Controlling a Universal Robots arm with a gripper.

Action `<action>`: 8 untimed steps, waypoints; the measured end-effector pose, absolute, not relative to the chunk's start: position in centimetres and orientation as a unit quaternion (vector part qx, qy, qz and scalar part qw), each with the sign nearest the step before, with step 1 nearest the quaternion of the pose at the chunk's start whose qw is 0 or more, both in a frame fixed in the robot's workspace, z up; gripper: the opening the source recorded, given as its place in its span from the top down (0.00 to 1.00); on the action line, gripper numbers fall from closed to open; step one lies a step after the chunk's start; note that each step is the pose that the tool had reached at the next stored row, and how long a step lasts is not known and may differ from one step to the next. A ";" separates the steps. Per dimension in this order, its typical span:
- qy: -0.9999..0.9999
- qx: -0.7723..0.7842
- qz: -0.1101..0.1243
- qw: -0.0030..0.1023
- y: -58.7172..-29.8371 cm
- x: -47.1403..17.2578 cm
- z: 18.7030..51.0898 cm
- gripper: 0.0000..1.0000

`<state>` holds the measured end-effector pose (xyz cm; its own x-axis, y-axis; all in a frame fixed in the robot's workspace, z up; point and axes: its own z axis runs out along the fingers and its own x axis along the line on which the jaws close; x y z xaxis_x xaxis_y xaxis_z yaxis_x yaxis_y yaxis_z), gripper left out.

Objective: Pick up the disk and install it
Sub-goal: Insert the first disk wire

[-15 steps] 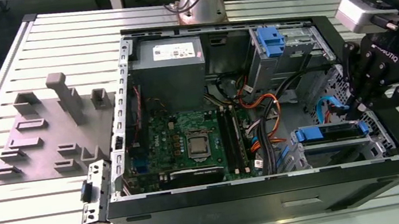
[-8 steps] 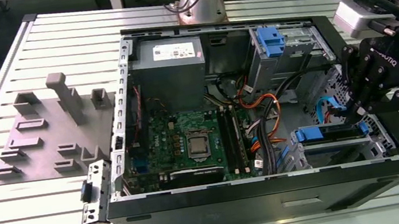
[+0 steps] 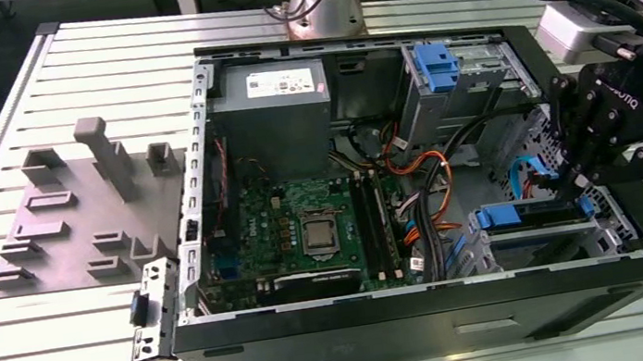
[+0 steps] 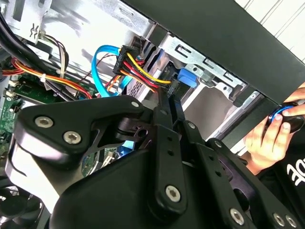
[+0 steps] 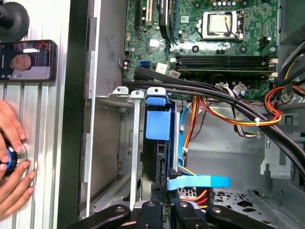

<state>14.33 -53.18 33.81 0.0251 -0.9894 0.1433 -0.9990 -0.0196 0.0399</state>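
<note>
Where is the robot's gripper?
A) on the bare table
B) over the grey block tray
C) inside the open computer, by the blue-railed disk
C: in the exterior view the gripper reaches into the computer case, right at the disk.

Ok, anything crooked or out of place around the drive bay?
Inside the case nothing looks askew: the disk sits square in its bay, the gripper at its end. One oddity: a person's hand rests on the table right beside the case.
</note>
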 end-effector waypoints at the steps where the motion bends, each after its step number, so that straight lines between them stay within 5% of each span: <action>1: -0.697 0.713 0.039 0.066 -53.2 14.3 33.8 0.84; 8: -0.697 0.713 0.042 0.068 -53.2 14.3 33.5 0.84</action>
<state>14.32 -53.24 33.55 0.0251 -0.9876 0.1547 -0.9990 -0.0192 0.0394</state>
